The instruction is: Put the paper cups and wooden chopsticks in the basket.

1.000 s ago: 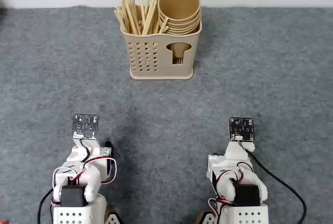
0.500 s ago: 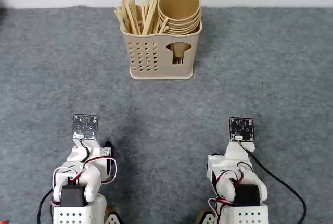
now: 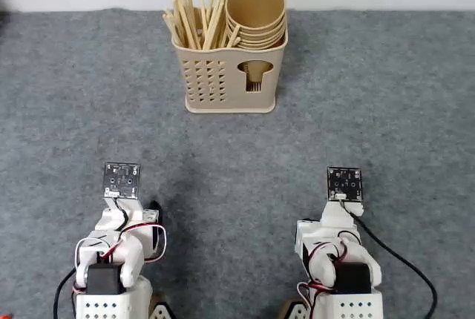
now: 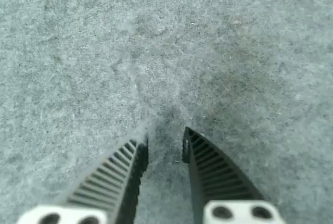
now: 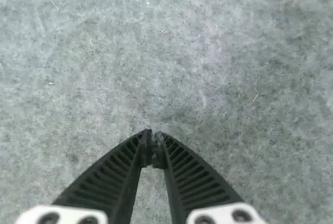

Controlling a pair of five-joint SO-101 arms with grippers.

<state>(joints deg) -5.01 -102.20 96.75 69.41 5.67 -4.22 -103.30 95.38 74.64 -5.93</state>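
The left jaws stand slightly spread with a narrow gap and nothing between them, close over the grey felt bench [image 4: 78,52]. The right jaws are pressed together at the tips, empty, over the same felt. In the high view the left arm [image 3: 119,248] sits at 7 o'clock and the right arm [image 3: 338,256] at 5 o'clock. Well apart from both, at 12 o'clock, stands the basket [image 3: 215,81]. The stacked paper cups [image 3: 256,11] fill its 3 o'clock compartment, and the wooden chopsticks [image 3: 194,15] stand leaning in its 9 o'clock compartment.

White arms [image 3: 335,224], black ribbed claws [image 4: 165,148], red wires [image 3: 157,248]
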